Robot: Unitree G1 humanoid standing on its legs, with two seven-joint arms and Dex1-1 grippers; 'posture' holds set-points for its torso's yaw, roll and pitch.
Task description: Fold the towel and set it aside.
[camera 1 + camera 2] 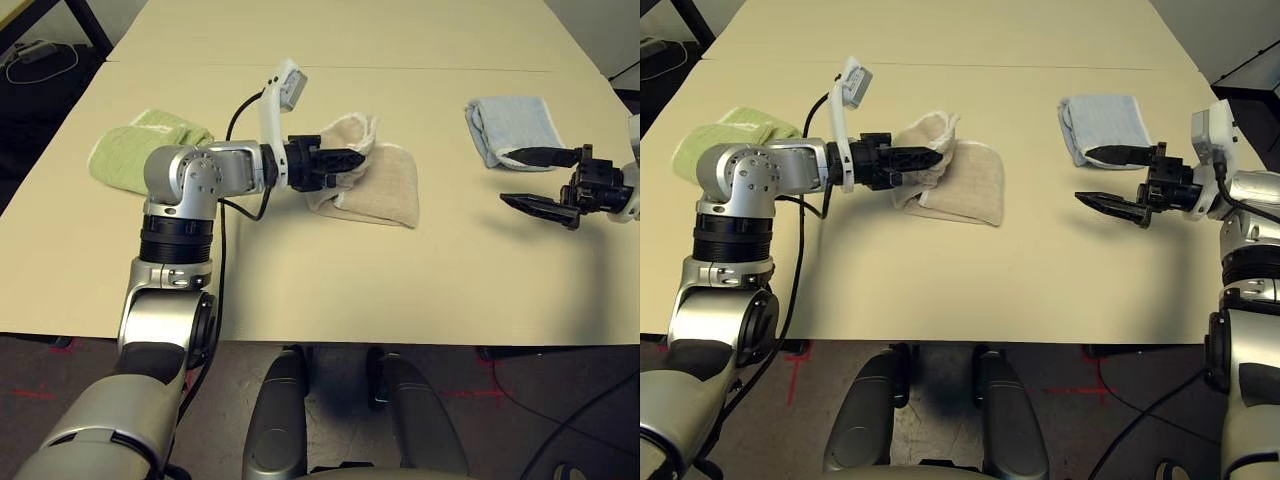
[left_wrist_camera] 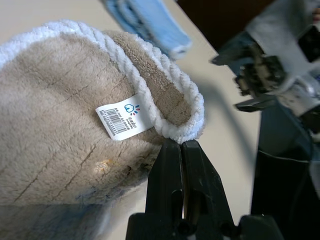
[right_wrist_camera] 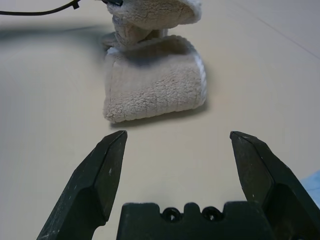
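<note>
Nearest you, the straight front edge of the table [image 1: 300,290] runs across, and behind it you have a broad open strip of tabletop reaching back to the towel. The towel [image 1: 385,190] lies near the middle, a little to your left; its flat, folded part rests on the table, with the near edge running roughly along the table's front edge and the corner toward your right rounded.

Your left gripper [image 2: 181,142] comes in from the left over the towel, its two fingers closed together on the white corded edging. That pinched part is raised and bunched above the flat part, with a white tag just beside the fingertips.

Your right gripper [image 1: 504,175] is wide open and empty, its fingers spread and pointing left toward the towel. Between its fingertips and the towel's right side you have a clear stretch of tabletop.

The light green towel [image 1: 125,160] lies to the left, near the table's left edge and partly behind your left arm. The light blue towel [image 1: 515,125] sits to the right, a little farther back; your right gripper's farther finger overlaps its near side in the view, and you cannot tell whether they touch. Beyond all three, open tabletop runs back across a thin seam.
</note>
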